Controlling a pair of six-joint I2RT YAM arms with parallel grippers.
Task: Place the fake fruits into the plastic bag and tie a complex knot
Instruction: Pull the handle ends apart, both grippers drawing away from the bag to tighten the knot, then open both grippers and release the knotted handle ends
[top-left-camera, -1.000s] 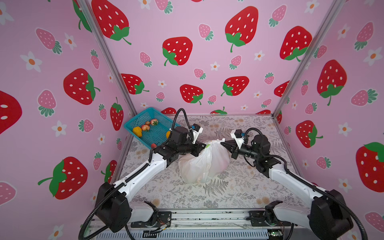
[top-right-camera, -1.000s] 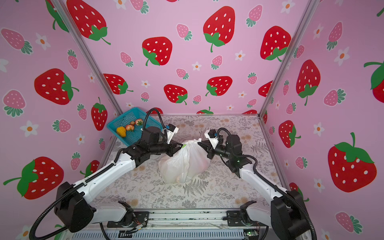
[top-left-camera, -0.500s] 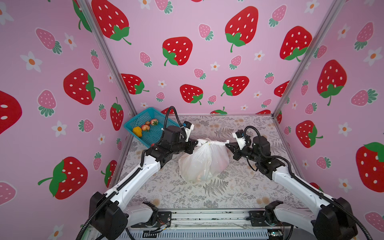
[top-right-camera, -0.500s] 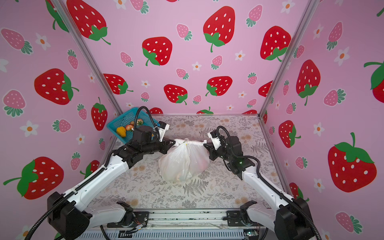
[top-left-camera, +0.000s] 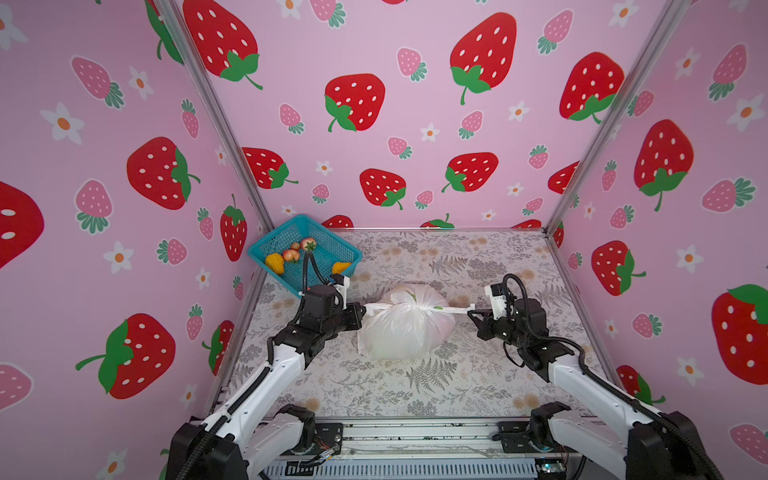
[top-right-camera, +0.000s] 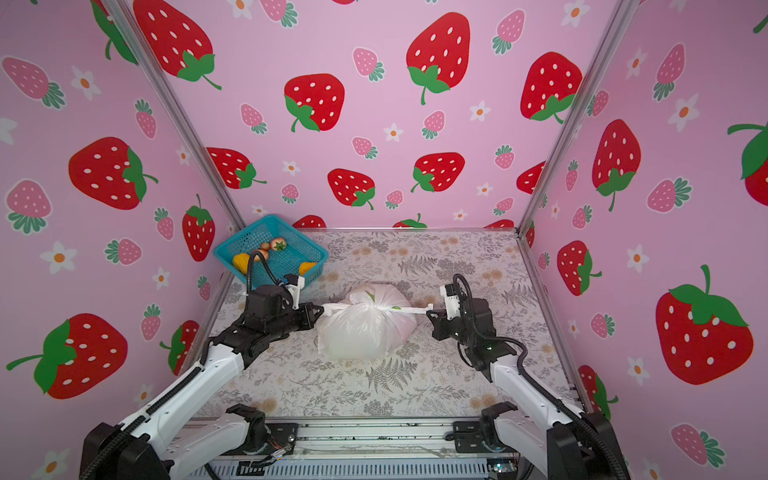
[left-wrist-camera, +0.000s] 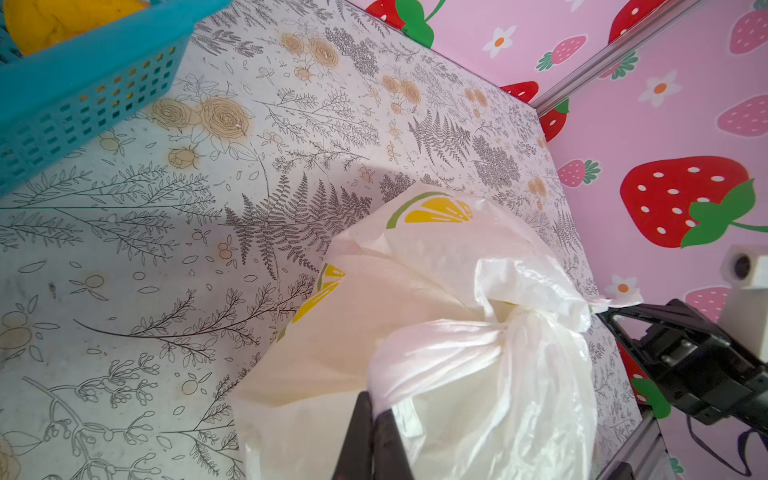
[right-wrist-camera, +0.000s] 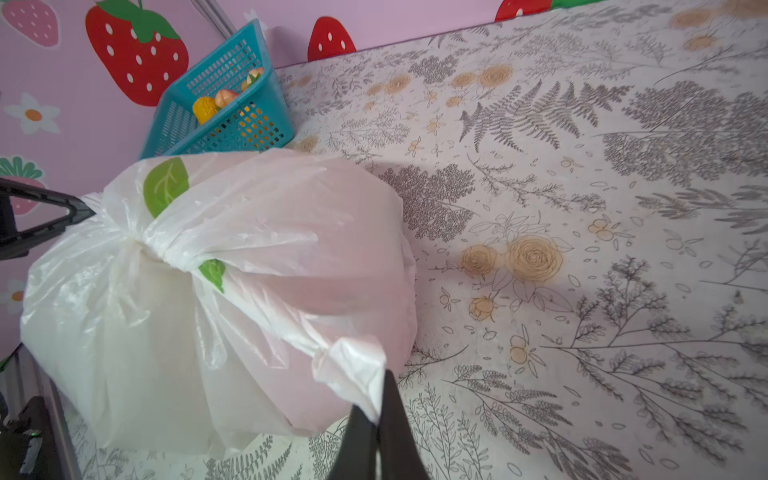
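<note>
Both my pincers are pinched fully shut on thin film. My left gripper (top-left-camera: 363, 310) has the left tail (left-wrist-camera: 419, 357) of the plastic bag (top-left-camera: 397, 336), and my right gripper (top-left-camera: 472, 311) has the right tail (right-wrist-camera: 345, 361). In both top views the two tails run out as one taut white line across the bag's crown. The bag sits at mid-frame, a little below centre, bulging and resting on the floral table (top-left-camera: 415, 395). The knot (top-left-camera: 424, 308) is a twisted bunch on top of it, slightly nearer my left gripper than my right. I take this as the cinching pull. To do it well I should draw the two tails straight apart, level and with equal force, so the bunch tightens where it is instead of dragging the bag sideways or lifting it. My left grip is almost against the bag and my right is further out, so the right tail has more length to stretch. The film looks thin enough to neck or slip from my tips if I jerk, so a slow pull is safer. A complex knot probably needs another throw, so I want tail left to work with. Fake fruits (top-left-camera: 275, 262) lie in the teal mesh basket (top-left-camera: 305, 249) at the table's upper left, close behind my left wrist. I cannot make out the fruits inside the bag.
</note>
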